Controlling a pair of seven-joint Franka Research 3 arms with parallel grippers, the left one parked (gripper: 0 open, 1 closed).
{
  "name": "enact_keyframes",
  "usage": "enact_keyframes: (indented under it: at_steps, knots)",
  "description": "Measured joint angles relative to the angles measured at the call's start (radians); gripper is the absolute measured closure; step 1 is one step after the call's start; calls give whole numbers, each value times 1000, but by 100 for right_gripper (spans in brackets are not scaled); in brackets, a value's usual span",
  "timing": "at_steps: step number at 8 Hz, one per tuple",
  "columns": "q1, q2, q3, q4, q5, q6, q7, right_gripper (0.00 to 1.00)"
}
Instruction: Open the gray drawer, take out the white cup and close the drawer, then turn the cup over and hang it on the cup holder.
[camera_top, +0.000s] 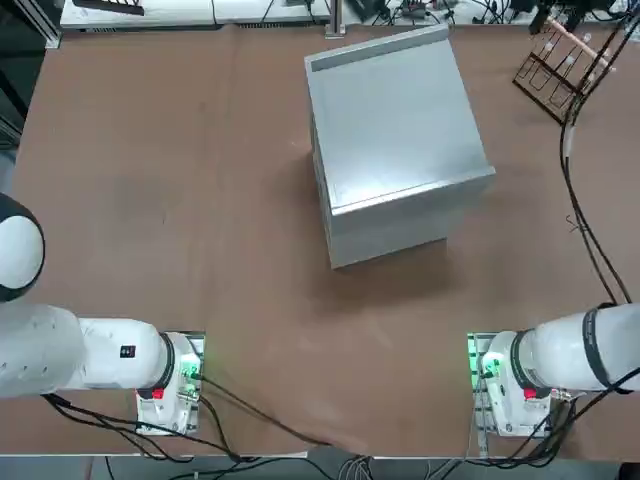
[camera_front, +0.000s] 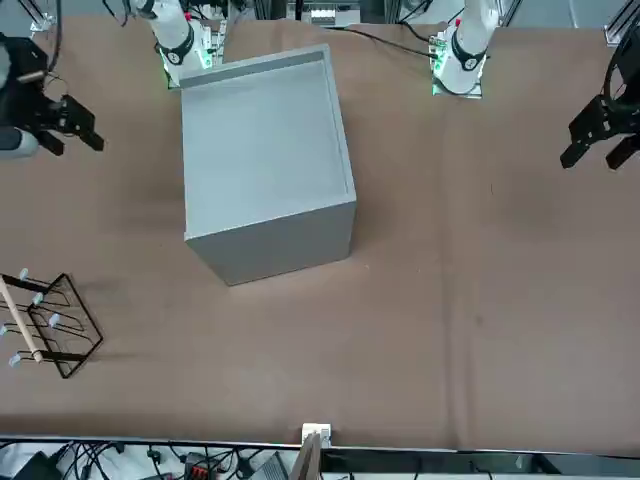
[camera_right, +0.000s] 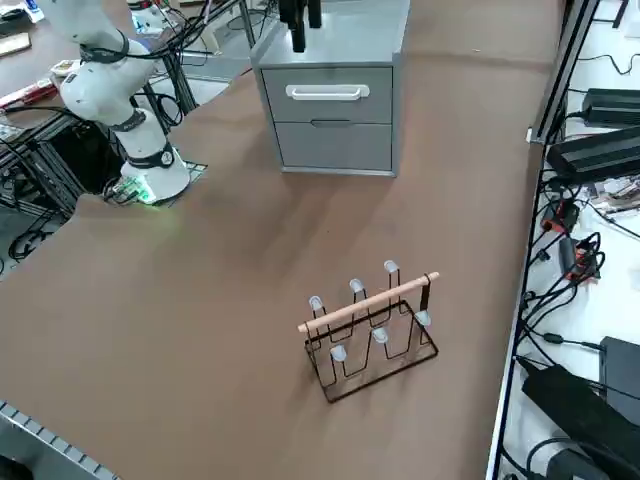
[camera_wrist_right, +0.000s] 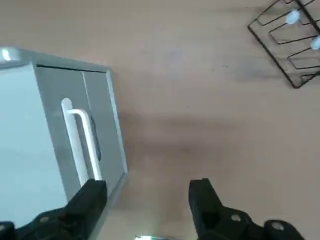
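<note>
The gray cabinet (camera_top: 395, 140) stands mid-table with both front drawers shut. The upper gray drawer (camera_right: 328, 95) carries a white bar handle (camera_wrist_right: 80, 145); a plainer one (camera_right: 335, 145) sits below it. No white cup shows in any view. The cup holder (camera_top: 565, 60), a dark wire rack with a wooden bar (camera_right: 370, 330), stands bare near the table's far right corner, and also shows in the front view (camera_front: 50, 325) and wrist view (camera_wrist_right: 290, 45). My right gripper (camera_front: 72, 140) hangs open and holding nothing, in the air off the cabinet's drawer side (camera_wrist_right: 147, 192), apart from it.
Brown table (camera_top: 200, 200) surrounds the cabinet. Black cables (camera_top: 590, 230) trail along the right side from my arm's base (camera_top: 505, 385). Equipment and cords lie beyond the table's right edge (camera_right: 600, 150).
</note>
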Motion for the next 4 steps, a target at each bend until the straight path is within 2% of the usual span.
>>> enact_keyframes:
  at_steps: [1,4]
  knots:
    - [0,16,-1,0,68,17,3,0]
    - [-1,23,-5,-54,129,71,4,0]
